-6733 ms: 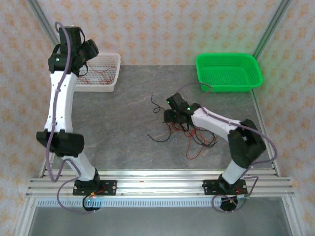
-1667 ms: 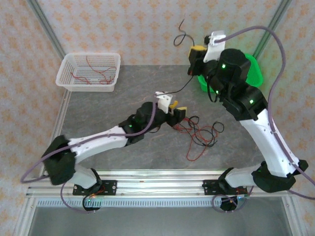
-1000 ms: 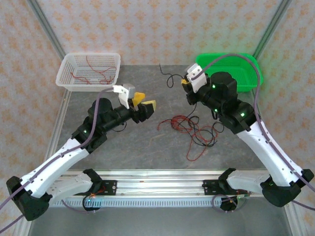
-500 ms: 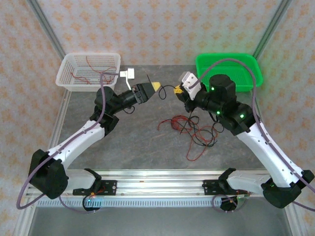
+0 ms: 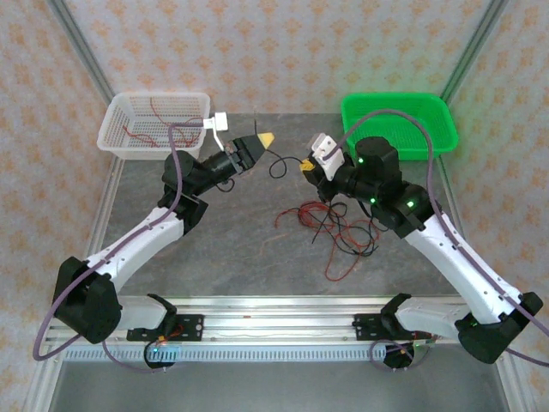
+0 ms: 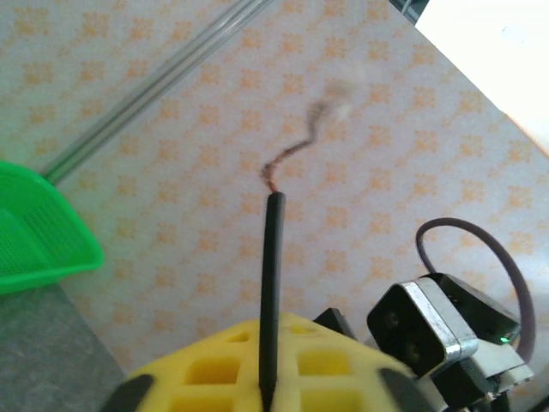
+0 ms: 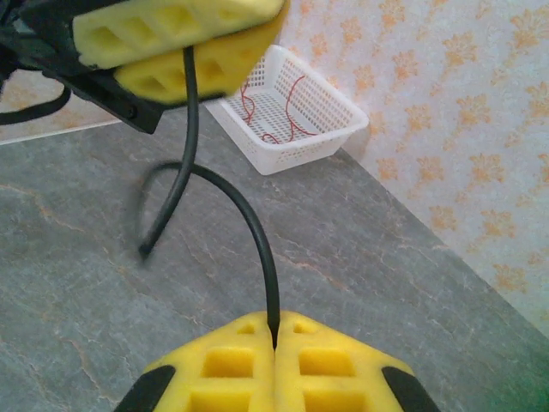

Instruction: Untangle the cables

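Note:
One black cable (image 5: pixel 277 163) hangs in a short loop between my two grippers above the table's back middle. My left gripper (image 5: pixel 262 139) is shut on it; in the left wrist view the cable (image 6: pixel 273 257) rises from between the yellow pads (image 6: pixel 206 369) of the left gripper (image 6: pixel 267 343) and ends in bare copper strands. My right gripper (image 5: pixel 306 166) is shut on it partway along; in the right wrist view the black cable (image 7: pixel 254 232) arcs from the right gripper (image 7: pixel 274 333) up to the left gripper's pads (image 7: pixel 171 30). The remaining red and black cables (image 5: pixel 336 225) lie snarled on the table.
A white basket (image 5: pixel 116 127) with red cables (image 5: pixel 167 110) stands at the back left, also in the right wrist view as a white basket (image 7: pixel 322 129). A green basket (image 5: pixel 436 116) stands at the back right, its corner, the green basket (image 6: pixel 39 236), at the left wrist view's left edge.
My left gripper has shut on the black cable held by the right gripper. Both grippers have shifted a long way, and the pile has stayed in place.

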Robot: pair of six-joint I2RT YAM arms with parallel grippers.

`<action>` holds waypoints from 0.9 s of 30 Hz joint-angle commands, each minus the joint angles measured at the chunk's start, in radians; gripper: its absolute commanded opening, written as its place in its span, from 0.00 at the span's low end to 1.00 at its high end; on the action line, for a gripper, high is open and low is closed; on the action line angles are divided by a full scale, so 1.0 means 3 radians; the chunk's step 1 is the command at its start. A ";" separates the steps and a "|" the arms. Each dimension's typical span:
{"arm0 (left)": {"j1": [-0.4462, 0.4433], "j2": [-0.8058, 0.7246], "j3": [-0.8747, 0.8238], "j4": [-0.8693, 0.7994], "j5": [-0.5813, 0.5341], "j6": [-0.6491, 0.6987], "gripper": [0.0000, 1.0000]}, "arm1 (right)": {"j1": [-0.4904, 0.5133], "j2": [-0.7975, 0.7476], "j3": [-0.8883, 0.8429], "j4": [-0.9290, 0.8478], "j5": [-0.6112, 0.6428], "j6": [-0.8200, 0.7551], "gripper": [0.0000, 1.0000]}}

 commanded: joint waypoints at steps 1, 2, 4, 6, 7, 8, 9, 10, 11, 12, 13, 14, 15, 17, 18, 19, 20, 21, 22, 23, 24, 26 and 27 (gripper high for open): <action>0.0022 -0.0105 0.0142 0.0007 -0.0117 0.0116 0.00 | -0.0001 0.0016 -0.0019 0.0163 0.0200 0.0123 0.00; 0.0026 -0.0122 0.0154 -0.0021 -0.0127 0.0131 0.00 | -0.0001 0.0036 -0.0010 0.0173 0.0258 0.0150 0.00; 0.0022 -0.0165 0.0191 -0.0080 -0.0119 0.0168 0.00 | 0.0000 0.0105 0.0008 0.0192 0.0415 0.0233 0.00; 0.0022 -0.0212 0.0225 -0.0149 -0.0094 0.0201 0.00 | -0.0001 0.0173 0.0026 0.0257 0.0623 0.0358 0.00; 0.0020 -0.0244 0.0233 -0.0182 -0.0074 0.0221 0.00 | -0.0001 0.0230 0.0043 0.0309 0.0758 0.0432 0.00; 0.0020 -0.0273 0.0234 -0.0208 -0.0059 0.0239 0.00 | -0.0001 0.0282 0.0057 0.0354 0.0864 0.0494 0.00; 0.0018 -0.0309 0.0228 -0.0238 -0.0034 0.0258 0.00 | -0.0001 0.0327 0.0075 0.0422 0.1014 0.0587 0.00; 0.0014 -0.0349 0.0219 -0.0277 -0.0005 0.0285 0.00 | -0.0004 0.0369 0.0095 0.0491 0.1165 0.0677 0.00; 0.0014 -0.0383 0.0205 -0.0304 0.0013 0.0303 0.00 | -0.0009 0.0407 0.0125 0.0532 0.1278 0.0744 0.00; 0.0008 -0.0430 0.0181 -0.0338 0.0029 0.0329 0.00 | -0.0016 0.0450 0.0165 0.0570 0.1385 0.0820 0.00; 0.0003 -0.0483 0.0146 -0.0381 0.0038 0.0357 0.00 | -0.0025 0.0493 0.0217 0.0614 0.1485 0.0911 0.00; -0.0003 -0.0529 0.0109 -0.0416 0.0040 0.0387 0.00 | -0.0038 0.0524 0.0254 0.0640 0.1548 0.0986 0.00; -0.0008 -0.0579 0.0058 -0.0459 0.0034 0.0423 0.00 | -0.0051 0.0551 0.0295 0.0680 0.1623 0.1077 0.00; -0.0013 -0.0688 -0.0033 -0.0560 0.0003 0.0491 0.00 | -0.0089 0.0580 0.0356 0.0772 0.1784 0.1281 0.00; -0.0011 -0.0748 -0.0096 -0.0618 -0.0031 0.0529 0.00 | -0.0119 0.0581 0.0377 0.0814 0.1813 0.1383 0.00; -0.0011 -0.0809 -0.0160 -0.0671 -0.0076 0.0573 0.00 | -0.0150 0.0580 0.0388 0.0857 0.1808 0.1465 0.00; -0.0013 -0.0866 -0.0215 -0.0713 -0.0125 0.0613 0.00 | -0.0170 0.0569 0.0394 0.0890 0.1800 0.1521 0.00; -0.0013 -0.0934 -0.0280 -0.0766 -0.0192 0.0657 0.00 | -0.0184 0.0553 0.0403 0.0922 0.1778 0.1587 0.00; -0.0011 -0.0993 -0.0329 -0.0838 -0.0265 0.0714 0.00 | -0.0195 0.0543 0.0405 0.0946 0.1758 0.1629 0.00; -0.0013 -0.1045 -0.0365 -0.0916 -0.0344 0.0775 0.00 | -0.0200 0.0538 0.0416 0.0955 0.1757 0.1654 0.00; -0.0011 -0.1094 -0.0393 -0.1011 -0.0436 0.0840 0.00 | -0.0204 0.0530 0.0426 0.0965 0.1753 0.1677 0.00; -0.0013 -0.1173 -0.0447 -0.1132 -0.0607 0.0947 0.00 | -0.0205 0.0515 0.0450 0.0962 0.1760 0.1715 0.00; -0.0009 -0.1205 -0.0478 -0.1160 -0.0674 0.0981 0.00 | -0.0205 0.0512 0.0468 0.0950 0.1760 0.1735 0.00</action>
